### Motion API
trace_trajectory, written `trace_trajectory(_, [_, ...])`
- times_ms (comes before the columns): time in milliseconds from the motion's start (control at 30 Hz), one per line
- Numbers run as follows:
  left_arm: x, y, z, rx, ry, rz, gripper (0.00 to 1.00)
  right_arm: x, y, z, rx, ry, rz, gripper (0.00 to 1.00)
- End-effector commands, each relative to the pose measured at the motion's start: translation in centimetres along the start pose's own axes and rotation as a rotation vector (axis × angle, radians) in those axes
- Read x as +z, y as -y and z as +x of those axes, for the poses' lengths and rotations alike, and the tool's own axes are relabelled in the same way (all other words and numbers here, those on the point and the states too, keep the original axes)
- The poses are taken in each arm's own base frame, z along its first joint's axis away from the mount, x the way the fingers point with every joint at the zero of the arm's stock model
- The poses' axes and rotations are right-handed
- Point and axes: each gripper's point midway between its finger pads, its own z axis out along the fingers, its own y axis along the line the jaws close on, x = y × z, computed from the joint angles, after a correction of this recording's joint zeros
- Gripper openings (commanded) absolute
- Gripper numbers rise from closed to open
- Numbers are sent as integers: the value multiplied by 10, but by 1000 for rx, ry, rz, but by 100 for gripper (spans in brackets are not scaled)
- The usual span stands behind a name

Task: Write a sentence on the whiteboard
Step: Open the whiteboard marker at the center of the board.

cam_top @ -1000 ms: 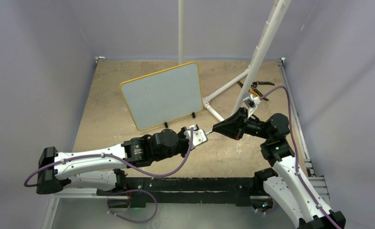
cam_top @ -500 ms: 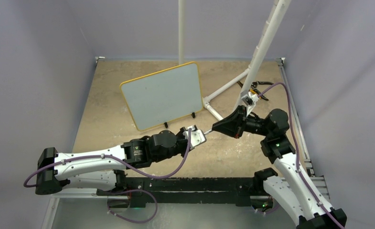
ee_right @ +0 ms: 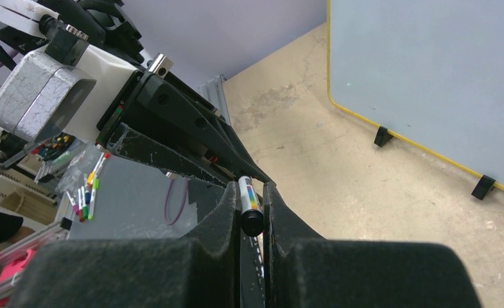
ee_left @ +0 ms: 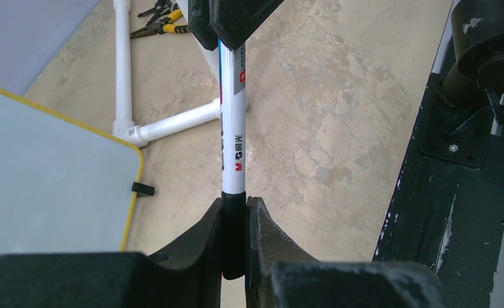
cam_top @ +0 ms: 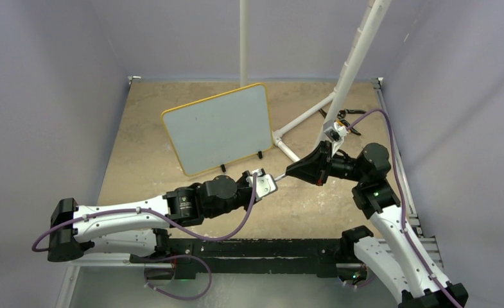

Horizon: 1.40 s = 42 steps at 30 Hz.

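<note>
You have both grippers clamped on one marker (ee_left: 234, 128) near the middle of the table (cam_top: 146, 160) — your left gripper (cam_top: 266, 184) pinches its black cap end, your right gripper (cam_top: 294, 171) the opposite end. The whiteboard (cam_top: 217, 128) stands on its black feet (cam_top: 223, 168) just beyond them — toward the far left.

Marker (ee_left: 234, 138) bridges L claw (cam_top: 266, 183) & R claw (cam_top: 293, 171), one end in each, claws tip-to-tip above table (cam_top: 146, 160). Whiteboard (cam_top: 217, 128) stands on table just behind L claw, a bit to its left. Pipe frame (cam_top: 304, 117) behind R claw, right of whiteboard. Pliers (cam_top: 345, 119) on table further back, behind the pipes.
</note>
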Motion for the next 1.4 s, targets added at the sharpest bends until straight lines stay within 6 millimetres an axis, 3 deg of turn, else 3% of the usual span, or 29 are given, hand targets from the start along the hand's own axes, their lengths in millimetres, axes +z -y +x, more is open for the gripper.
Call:
trace_trajectory(0, [-8, -6, 50, 39, -177, -13, 0, -4, -8, -50, -185, 108, 37, 0])
trace_trajectory(467, [-7, -8, 54, 38, -184, -13, 0, -13, -30, -65, -212, 131, -25, 0])
trace_trajectory(1033, [-4, -8, 66, 58, -230, -17, 0, -17, -40, -79, -267, 135, -7, 0])
trace_trajectory(1367, [-7, -17, 71, 71, -233, -46, 0, -22, -54, -94, -317, 165, 6, 0])
